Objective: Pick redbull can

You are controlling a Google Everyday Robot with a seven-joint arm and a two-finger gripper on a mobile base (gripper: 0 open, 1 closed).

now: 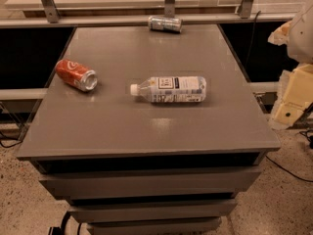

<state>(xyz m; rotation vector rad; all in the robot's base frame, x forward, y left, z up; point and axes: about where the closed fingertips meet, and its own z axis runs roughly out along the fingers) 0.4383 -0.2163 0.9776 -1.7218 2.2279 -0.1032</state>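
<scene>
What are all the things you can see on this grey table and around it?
redbull can: one, silvery with dark patches, lying on its side at the table's far edge.
soda can: one, orange-red, lying on its side near the table's left edge.
bottle: one, clear plastic with a white cap, lying on its side mid-table, cap pointing left.
table: one, grey, with stepped grey tiers below its top.
floor: one, speckled beige, around the table.
gripper: one, pale cream, at the picture's right edge, beside the table and touching none of the things on it.
</scene>
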